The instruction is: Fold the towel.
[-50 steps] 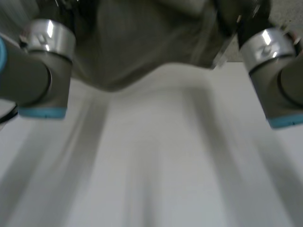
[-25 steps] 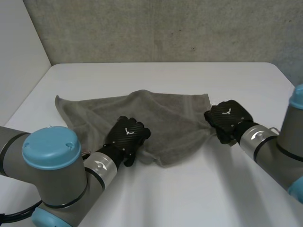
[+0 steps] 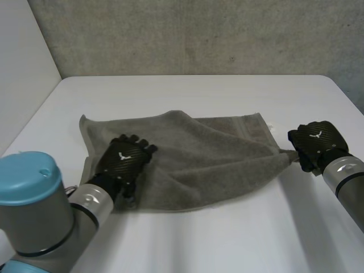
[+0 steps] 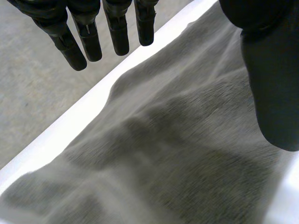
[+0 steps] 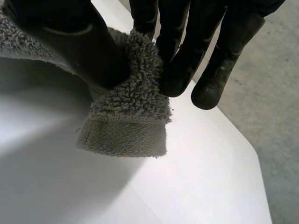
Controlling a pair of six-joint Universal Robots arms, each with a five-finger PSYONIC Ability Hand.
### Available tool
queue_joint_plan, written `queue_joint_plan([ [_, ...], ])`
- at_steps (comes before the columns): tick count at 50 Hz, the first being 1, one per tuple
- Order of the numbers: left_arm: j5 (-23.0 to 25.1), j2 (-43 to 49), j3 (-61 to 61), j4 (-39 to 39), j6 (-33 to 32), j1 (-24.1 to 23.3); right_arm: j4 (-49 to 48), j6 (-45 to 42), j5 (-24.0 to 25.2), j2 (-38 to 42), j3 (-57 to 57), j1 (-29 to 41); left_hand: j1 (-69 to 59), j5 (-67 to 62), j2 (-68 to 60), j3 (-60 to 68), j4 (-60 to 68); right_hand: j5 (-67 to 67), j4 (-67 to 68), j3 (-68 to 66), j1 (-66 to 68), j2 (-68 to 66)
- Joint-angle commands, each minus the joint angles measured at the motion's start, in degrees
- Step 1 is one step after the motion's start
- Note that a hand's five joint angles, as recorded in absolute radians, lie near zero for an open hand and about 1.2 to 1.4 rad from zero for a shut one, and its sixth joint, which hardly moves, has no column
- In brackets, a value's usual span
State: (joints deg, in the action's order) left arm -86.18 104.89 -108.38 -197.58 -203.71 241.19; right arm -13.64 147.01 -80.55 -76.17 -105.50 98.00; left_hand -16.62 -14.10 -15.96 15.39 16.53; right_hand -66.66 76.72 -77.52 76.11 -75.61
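Lying across the middle of the white table (image 3: 193,96), the grey towel (image 3: 205,162) is spread out but rumpled, with a raised fold running from its far edge toward its right corner.

At the left, the left arm (image 3: 40,227) comes in from the near side. The left hand (image 3: 124,161) sits palm down over the towel's left part, close to its left edge. In the left wrist view its fingers (image 4: 84,39) are straight and held well apart from the thumb (image 4: 271,74). The towel (image 4: 177,158) lies under the palm and nothing is gripped. Whether the palm presses on the cloth cannot be told.

Toward the right the towel narrows to a point at its near right corner, where the right hand (image 3: 315,141) has it, with the right arm (image 3: 347,185) behind. In the right wrist view the thumb (image 5: 70,42) and the fingers (image 5: 175,70) are closed on that corner of the towel (image 5: 126,126), pinching the fluffy cloth between them. The flat hemmed end sticks out past the fingertips, over the table (image 5: 187,186). Beyond the table's edge is grey floor (image 5: 275,116).
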Motion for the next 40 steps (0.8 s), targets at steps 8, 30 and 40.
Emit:
queue_joint_plan([
  [8, 7.0, -7.4, -7.8, 9.2, 0.0, 8.2, -2.8, 0.0, -3.6, 1.2, 0.0, -0.9, -5.5, 1.9, -6.2, 6.8, 5.6, -2.7, 2.7, -1.9, 3.3, -3.8],
  [30, 9.9, -5.9, -9.9, 10.1, -6.3, 18.8, -2.8, 0.0, -2.5, 1.1, -0.9, -0.9, 1.2, 8.7, 0.5, 0.0, -1.1, -2.7, 2.7, -1.9, 3.3, -3.8],
  [40, 9.9, -2.8, -9.6, 6.8, -6.6, 19.1, -3.0, -0.1, -2.4, 1.1, -1.3, -0.8, 1.0, 8.5, 0.4, 0.2, -0.9, -2.7, 2.7, -1.9, 3.3, -3.8],
])
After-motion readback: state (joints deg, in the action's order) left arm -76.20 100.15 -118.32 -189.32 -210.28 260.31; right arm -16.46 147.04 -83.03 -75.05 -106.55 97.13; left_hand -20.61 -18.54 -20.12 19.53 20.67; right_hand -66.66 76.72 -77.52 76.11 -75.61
